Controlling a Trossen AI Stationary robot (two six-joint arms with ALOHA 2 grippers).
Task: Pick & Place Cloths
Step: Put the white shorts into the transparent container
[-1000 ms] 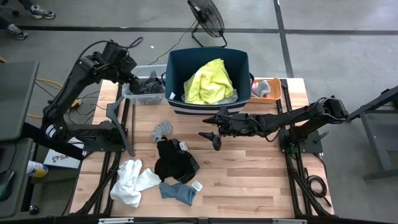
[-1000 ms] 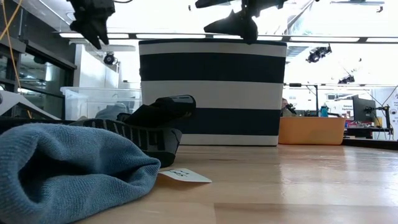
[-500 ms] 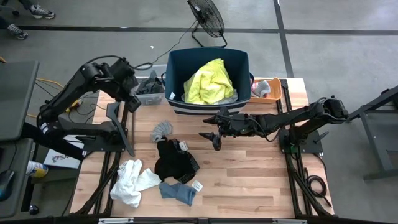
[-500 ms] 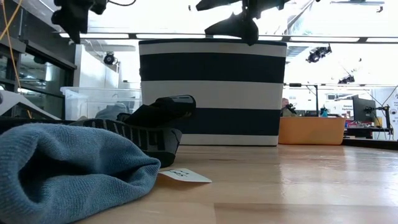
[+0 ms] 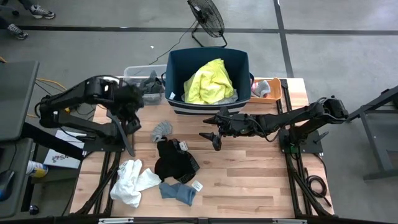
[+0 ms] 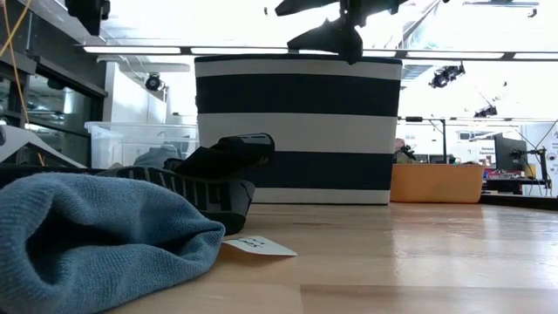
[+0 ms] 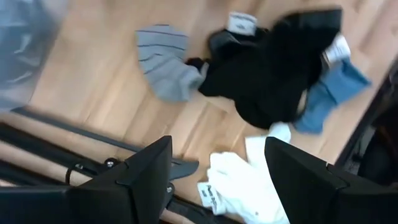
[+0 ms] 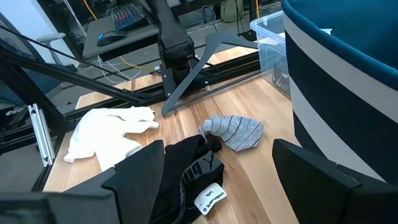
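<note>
while both arms hang over the table (image 5: 249, 180), the navy striped tub (image 5: 208, 78) at the far edge holds the yellow shirt (image 5: 208, 82). clear bin (image 5: 140, 74) sits just left of the tub with dark grey cloth in it, orange tray (image 5: 267, 87) just right of it. black garment (image 5: 174, 160) lies mid-table, white cloth (image 5: 132, 180) to its left near the front edge, blue sock (image 5: 179, 193) touching the black one's front side (small white tag beside it), grey striped sock (image 5: 163, 129) just behind the black garment. left gripper (image 5: 132, 118) hovers over the table's left part, near the grey sock, fingers (image 7: 143, 168) spread wide, nothing in them. right gripper (image 5: 214, 138) hovers in front of the tub, right of the black garment, fingers (image 8: 323, 180) wide apart, holding nothing.
</note>
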